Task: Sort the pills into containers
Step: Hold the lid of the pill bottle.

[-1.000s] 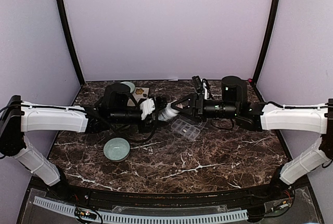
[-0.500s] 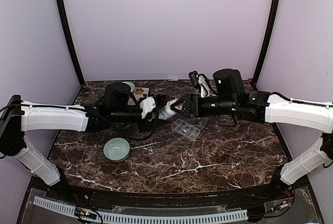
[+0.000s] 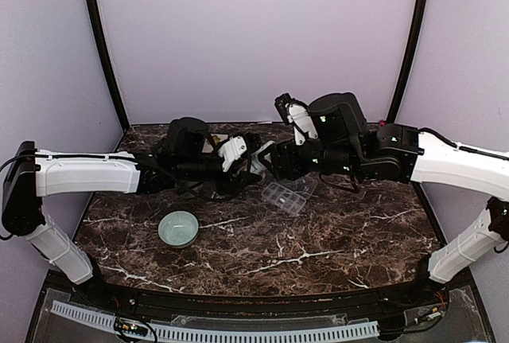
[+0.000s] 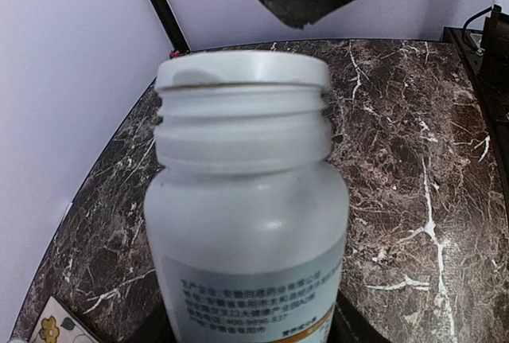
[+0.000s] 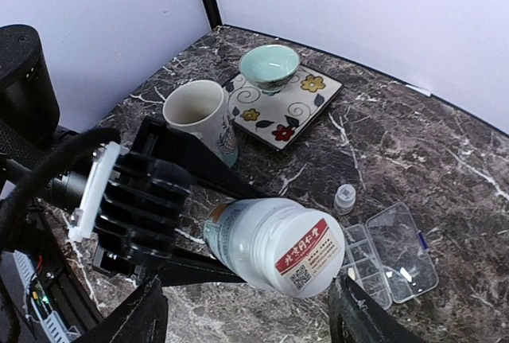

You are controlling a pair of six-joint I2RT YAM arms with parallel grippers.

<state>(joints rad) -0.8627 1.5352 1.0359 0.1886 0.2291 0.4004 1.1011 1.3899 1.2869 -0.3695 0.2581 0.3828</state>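
Right arm's swung in and up: right gripper spread wide, holding nothing, just reaching the pill bottle that the left gripper clamps. Pill box lies open nearby. Next, I reckon: grip the bottle's top.

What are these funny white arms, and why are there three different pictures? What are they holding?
They are two robot arms bolted to a marble table. One picture looks down from above. The other two come from little cameras on each wrist. The left hand grips a white pill bottle, which fills its own camera. The right hand is open, close to the bottle. On the table lie a clear pill box with small compartments, a green bowl, a mug, and a second bowl on a flowery tile.
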